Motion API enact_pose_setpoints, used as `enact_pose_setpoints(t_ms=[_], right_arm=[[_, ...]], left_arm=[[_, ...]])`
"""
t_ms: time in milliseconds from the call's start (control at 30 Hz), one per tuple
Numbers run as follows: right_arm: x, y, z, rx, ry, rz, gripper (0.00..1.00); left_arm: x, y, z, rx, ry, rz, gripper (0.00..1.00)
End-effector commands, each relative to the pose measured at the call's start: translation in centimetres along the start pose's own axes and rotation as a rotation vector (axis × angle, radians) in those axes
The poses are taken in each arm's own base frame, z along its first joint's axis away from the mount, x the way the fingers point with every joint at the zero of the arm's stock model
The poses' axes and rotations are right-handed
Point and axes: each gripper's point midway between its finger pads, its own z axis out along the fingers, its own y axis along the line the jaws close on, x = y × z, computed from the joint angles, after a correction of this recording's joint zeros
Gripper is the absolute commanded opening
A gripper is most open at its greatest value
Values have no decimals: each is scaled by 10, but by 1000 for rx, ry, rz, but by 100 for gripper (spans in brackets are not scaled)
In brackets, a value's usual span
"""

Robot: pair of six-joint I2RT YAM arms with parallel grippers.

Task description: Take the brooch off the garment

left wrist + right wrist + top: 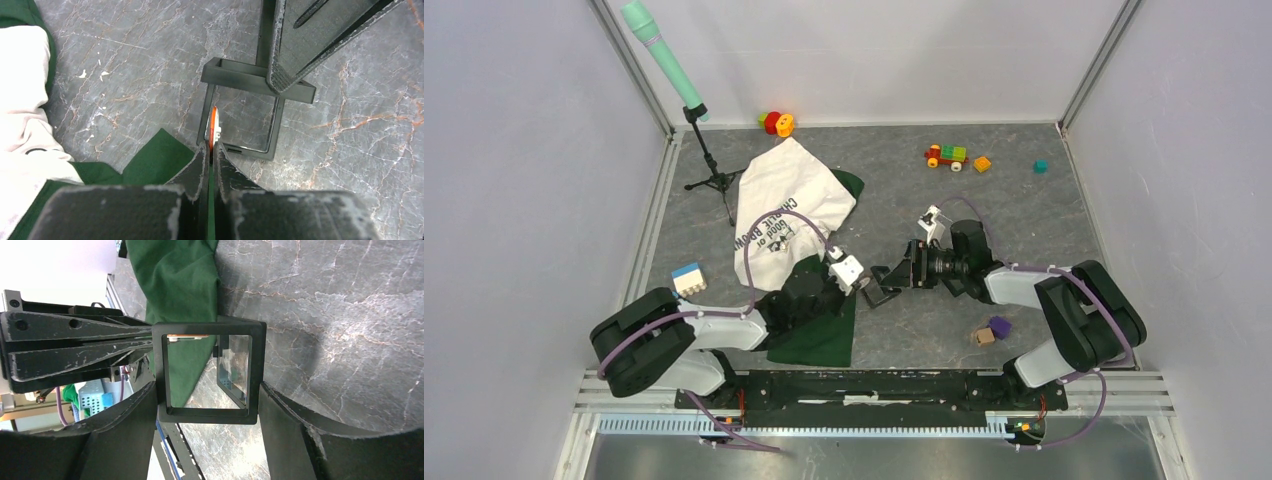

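The garment (789, 205), a white printed T-shirt with dark green parts, lies crumpled left of centre; its green cloth (150, 160) and white cloth (25, 125) show in the left wrist view. My left gripper (861, 280) (210, 150) is shut on the brooch (213, 131), a thin orange and white disc seen edge-on, clear of the cloth. My right gripper (894, 280) (208, 390) is shut on a small black square box with a clear window (207, 372) (250, 80). The brooch's edge (187, 336) sits just inside the box's opening.
A tripod stand (714, 170) with a green microphone (662, 55) stands at the back left. A red and yellow toy (776, 123), a toy car (946, 156), an orange block (982, 164) and a teal cube (1041, 166) lie at the back. A blue-white block (688, 279) and a purple block (999, 326) lie near the arms.
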Motion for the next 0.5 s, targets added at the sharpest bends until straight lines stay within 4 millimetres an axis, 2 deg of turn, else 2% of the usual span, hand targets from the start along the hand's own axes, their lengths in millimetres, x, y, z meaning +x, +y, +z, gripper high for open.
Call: enact_pose_setpoints(t_ms=[0, 467], right_arm=[[-5, 20, -2, -82, -27, -26, 60], [6, 25, 4, -123, 3, -9, 59]], left_arm=[[-23, 7, 12, -68, -55, 101, 2], [-25, 5, 17, -89, -61, 134, 3]])
